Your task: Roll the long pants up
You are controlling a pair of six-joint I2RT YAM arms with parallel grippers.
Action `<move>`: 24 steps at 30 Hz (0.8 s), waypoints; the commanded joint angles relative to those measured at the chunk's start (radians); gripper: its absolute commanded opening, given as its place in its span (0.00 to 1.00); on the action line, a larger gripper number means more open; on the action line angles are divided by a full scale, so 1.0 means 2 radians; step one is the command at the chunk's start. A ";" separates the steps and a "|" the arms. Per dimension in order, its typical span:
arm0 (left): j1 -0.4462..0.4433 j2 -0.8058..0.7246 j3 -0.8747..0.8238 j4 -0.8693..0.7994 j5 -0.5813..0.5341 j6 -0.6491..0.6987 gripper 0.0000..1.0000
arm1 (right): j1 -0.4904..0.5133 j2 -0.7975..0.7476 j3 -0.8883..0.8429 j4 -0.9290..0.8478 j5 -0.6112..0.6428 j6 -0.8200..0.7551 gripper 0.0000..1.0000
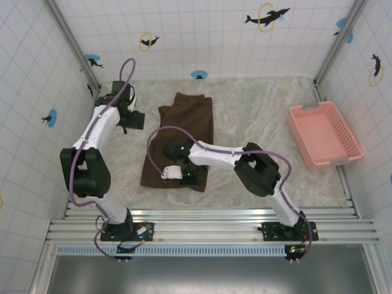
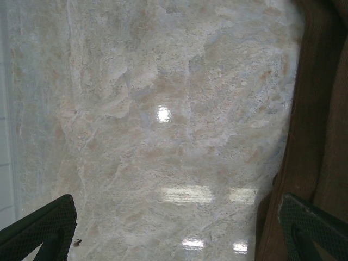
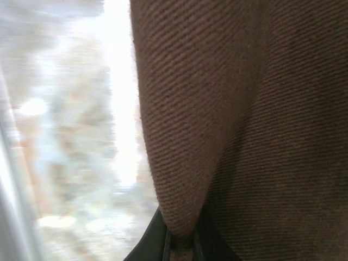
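The pink basket (image 1: 298,138) sits by the right edge of the table (image 1: 257,122), well apart from the long pants (image 1: 184,122). The pants lie flat left of the table's middle, a long brown strip running from near the far edge toward the near one. The right gripper (image 1: 185,176) is down on the strip's near end, its fingers (image 3: 147,251) pinching a fold of the brown cloth (the wrist view shows the weave close up), while the left gripper (image 1: 136,119) hangs over bare table just beside the pants' left edge, jaws spread wide.
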 commanded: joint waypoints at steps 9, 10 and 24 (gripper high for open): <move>0.003 -0.069 -0.054 0.014 0.006 0.010 0.97 | -0.063 0.023 0.076 -0.148 -0.283 0.051 0.03; 0.003 -0.073 -0.059 0.014 0.009 0.010 0.97 | -0.070 0.028 0.084 -0.151 -0.289 0.052 0.03; -0.034 -0.093 -0.075 -0.019 0.020 0.051 0.94 | -0.170 0.146 0.216 -0.187 -0.284 0.064 0.06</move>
